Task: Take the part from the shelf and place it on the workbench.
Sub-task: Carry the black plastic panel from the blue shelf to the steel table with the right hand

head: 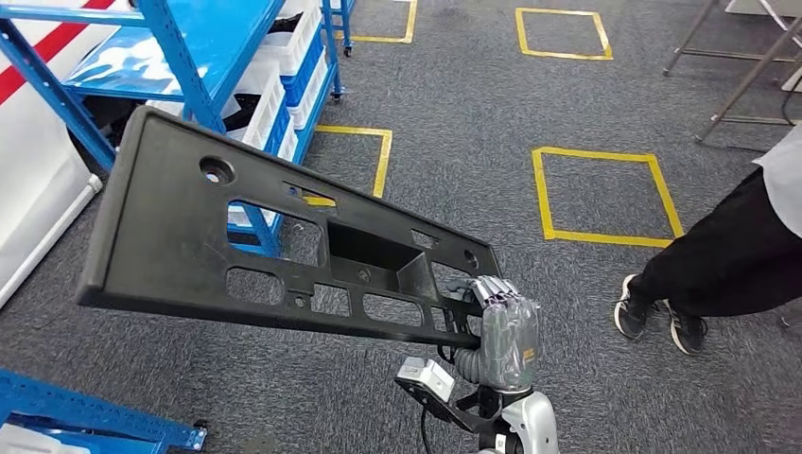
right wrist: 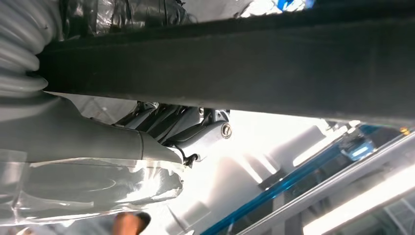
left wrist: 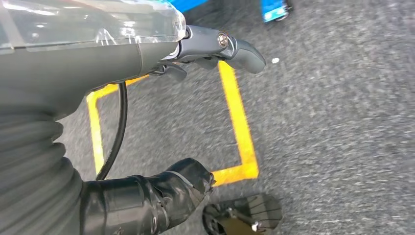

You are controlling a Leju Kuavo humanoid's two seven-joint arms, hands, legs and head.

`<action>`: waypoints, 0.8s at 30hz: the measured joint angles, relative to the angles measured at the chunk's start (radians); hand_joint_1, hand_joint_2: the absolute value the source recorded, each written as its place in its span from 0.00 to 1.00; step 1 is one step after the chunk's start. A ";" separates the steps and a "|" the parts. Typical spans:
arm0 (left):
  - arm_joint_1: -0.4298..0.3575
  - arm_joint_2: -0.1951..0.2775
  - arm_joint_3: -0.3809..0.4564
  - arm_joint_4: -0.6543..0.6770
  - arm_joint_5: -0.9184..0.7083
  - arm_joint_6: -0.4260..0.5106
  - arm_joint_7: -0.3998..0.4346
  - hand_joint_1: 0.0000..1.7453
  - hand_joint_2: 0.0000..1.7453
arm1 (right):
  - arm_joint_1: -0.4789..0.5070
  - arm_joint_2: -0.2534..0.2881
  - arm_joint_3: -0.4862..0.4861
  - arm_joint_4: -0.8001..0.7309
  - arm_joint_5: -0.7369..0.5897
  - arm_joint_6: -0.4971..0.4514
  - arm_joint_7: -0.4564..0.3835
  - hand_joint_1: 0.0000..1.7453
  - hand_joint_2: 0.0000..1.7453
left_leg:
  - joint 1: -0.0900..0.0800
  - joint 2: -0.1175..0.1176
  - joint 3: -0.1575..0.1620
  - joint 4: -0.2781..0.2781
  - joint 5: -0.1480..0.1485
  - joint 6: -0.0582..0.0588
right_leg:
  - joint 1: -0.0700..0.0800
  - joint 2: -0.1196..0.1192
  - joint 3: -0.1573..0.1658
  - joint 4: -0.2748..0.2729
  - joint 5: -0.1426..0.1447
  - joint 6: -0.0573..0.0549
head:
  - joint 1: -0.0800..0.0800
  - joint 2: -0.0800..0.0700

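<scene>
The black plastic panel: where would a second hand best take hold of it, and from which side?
Probably the far end of the black plastic panel, near its round hole, coming from the robot's left. The right hand grips only one end, so the long panel overhangs unsupported.

A grey carpeted floor [head: 454,113] carries everything here; a blue metal shelf rack [head: 203,57] stands on it, white bins [head: 284,66] stacked on its lower levels; just beside the rack's foot lies a yellow taped square [head: 364,156]; further from the rack is a larger yellow taped square [head: 605,194], and beyond that a third [head: 563,33]; well apart from the rack, a person's dark sneakers [head: 657,317] rest on the carpet beside the larger square.
</scene>
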 joint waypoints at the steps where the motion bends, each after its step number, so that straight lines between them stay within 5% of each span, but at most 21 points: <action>1: -0.001 0.000 0.000 0.000 0.000 0.000 0.000 0.00 1.00 | 0.000 0.001 0.000 0.000 0.000 0.000 0.000 1.00 1.00 | 0.000 -0.017 0.010 -0.022 0.002 0.002 | -0.001 0.010 -0.005 0.005 -0.001 0.006 | 0.000 0.000; 4: -0.004 0.000 0.001 0.000 0.001 -0.001 -0.001 0.00 1.00 | 0.002 0.001 0.001 0.000 0.000 0.000 0.000 1.00 1.00 | -0.004 -0.002 0.015 -0.030 0.004 0.019 | -0.006 0.027 -0.015 0.005 0.002 0.024 | 0.000 0.000; 6: -0.006 0.000 0.002 0.000 0.002 0.000 -0.004 0.00 1.00 | 0.002 0.001 0.001 0.000 0.000 -0.001 0.000 1.00 1.00 | -0.004 0.023 0.019 -0.041 0.010 0.033 | -0.004 -0.020 -0.038 0.050 -0.025 0.032 | 0.004 0.000; 8: -0.007 0.000 0.002 0.000 0.004 0.000 -0.005 0.00 1.00 | 0.000 0.001 0.001 0.000 0.000 -0.001 0.000 1.00 1.00 | -0.006 0.049 0.021 -0.045 0.011 0.042 | -0.003 -0.078 -0.094 0.165 -0.085 0.038 | 0.007 0.000; 10: -0.006 0.001 0.002 0.000 0.005 0.000 -0.005 0.00 1.00 | 0.000 0.000 0.001 0.002 0.000 -0.001 0.000 1.00 1.00 | -0.009 0.078 0.021 -0.045 0.009 0.045 | -0.005 -0.094 -0.147 0.267 -0.117 0.041 | 0.006 0.000; 11: -0.007 0.001 0.002 0.000 0.006 0.000 -0.005 0.00 1.00 | 0.001 0.000 0.001 0.003 0.000 -0.001 0.000 1.00 1.00 | -0.010 0.092 0.021 -0.045 0.007 0.045 | -0.006 -0.097 -0.150 0.273 -0.108 0.041 | 0.006 0.000; 13: -0.009 0.001 0.003 0.000 0.005 0.000 -0.003 0.00 1.00 | 0.001 0.000 0.001 0.005 0.000 -0.001 0.000 1.00 1.00 | -0.011 0.115 0.026 -0.045 0.003 0.042 | -0.005 -0.111 -0.100 0.178 -0.049 0.035 | 0.007 0.000; 14: -0.009 0.000 0.003 0.000 0.004 0.000 -0.002 0.00 1.00 | 0.000 0.000 0.001 0.006 0.000 -0.002 0.000 1.00 1.00 | -0.011 0.125 0.029 -0.045 0.000 0.040 | 0.000 -0.139 -0.061 0.107 -0.023 0.029 | 0.006 0.000; 17: -0.008 0.000 0.003 0.000 -0.002 0.000 0.000 0.00 1.00 | -0.001 -0.001 0.001 0.005 0.000 -0.002 0.000 1.00 1.00 | -0.017 0.155 0.038 -0.046 -0.008 0.028 | 0.023 -0.202 -0.005 -0.007 -0.003 0.012 | 0.006 0.000; 19: -0.006 -0.001 0.003 0.000 -0.003 0.000 0.001 0.00 1.00 | 0.003 -0.001 0.001 0.005 0.000 -0.002 0.000 1.00 1.00 | -0.019 0.175 0.043 -0.047 -0.015 0.019 | 0.022 -0.178 -0.004 -0.015 0.001 0.005 | 0.006 0.000; 20: -0.006 -0.001 0.003 0.000 -0.004 0.001 0.001 0.00 1.00 | 0.005 -0.001 0.001 0.005 -0.001 -0.002 0.000 1.00 1.00 | -0.017 0.166 0.043 -0.040 -0.023 0.015 | 0.018 -0.164 -0.002 -0.021 0.005 0.001 | 0.006 0.000; 22: -0.005 -0.002 0.003 0.000 -0.004 0.001 0.001 0.00 1.00 | 0.005 0.000 0.001 0.004 -0.002 -0.002 0.000 1.00 1.00 | -0.014 0.115 0.014 0.031 -0.068 0.008 | 0.008 -0.137 0.005 -0.032 0.011 -0.010 | 0.005 0.000; 24: -0.002 -0.002 0.003 0.000 -0.004 0.002 0.000 0.00 1.00 | 0.004 0.000 0.002 0.004 -0.003 -0.001 0.000 1.00 1.00 | -0.013 0.072 -0.051 0.163 -0.129 0.005 | 0.007 -0.109 0.007 -0.032 0.012 -0.016 | 0.004 0.000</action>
